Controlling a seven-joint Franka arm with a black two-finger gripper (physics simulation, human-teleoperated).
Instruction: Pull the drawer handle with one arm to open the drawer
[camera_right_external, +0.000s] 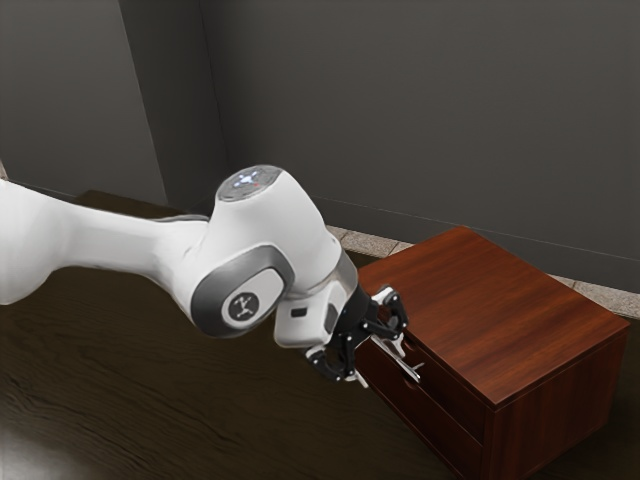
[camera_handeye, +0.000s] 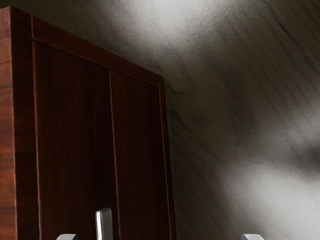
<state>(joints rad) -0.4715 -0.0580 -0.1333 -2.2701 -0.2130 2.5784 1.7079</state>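
The drawer (camera_right_external: 452, 388) is set in the near-left face of the cabinet (camera_right_external: 500, 300), which stands at the right of the tabletop (camera_right_external: 150, 400). Its handle (camera_right_external: 408, 362) is judged a stiff, smooth metal bar, possibly slippery, and best taken across its middle. The claw (camera_right_external: 363, 337) is spread wide with the handle between its fingers, and nothing is gripped. Nothing is seen in the pulling path.

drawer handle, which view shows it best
The exterior view: the drawer handle shows as a silver bar on the upper drawer, at the end effector. In the wrist view a short stretch of it shows.
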